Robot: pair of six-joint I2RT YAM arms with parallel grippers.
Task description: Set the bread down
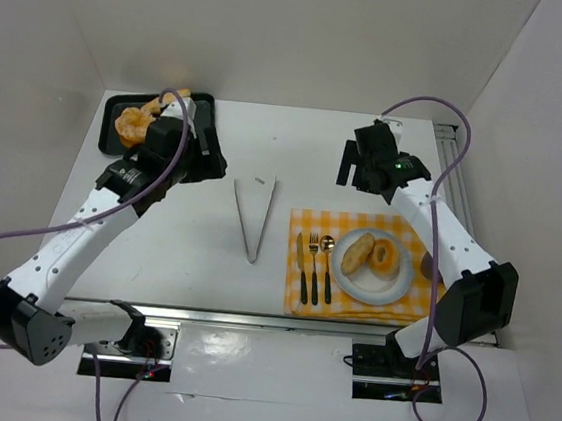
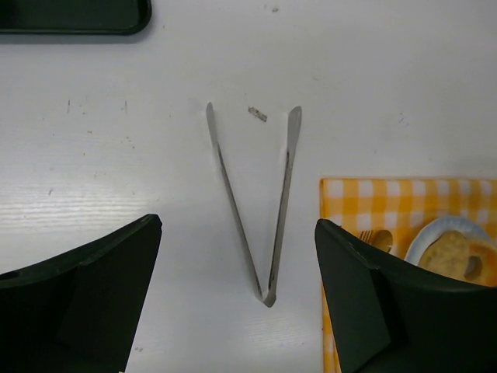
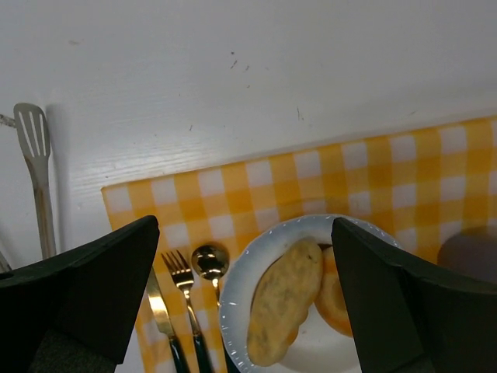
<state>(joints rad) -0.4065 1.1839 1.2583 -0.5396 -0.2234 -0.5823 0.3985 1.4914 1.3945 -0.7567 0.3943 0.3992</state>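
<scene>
1. Currently, an oblong golden bread piece and a ring-shaped one lie side by side on a round white plate atop a yellow checked cloth.
2. Left gripper, fingers spread and empty, hangs near V-shaped steel tongs.
3. Right gripper, fingers likewise apart, holds nothing.

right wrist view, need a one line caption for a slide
Open right hand frames a plate of bread on a checked cloth, cutlery alongside.
</scene>
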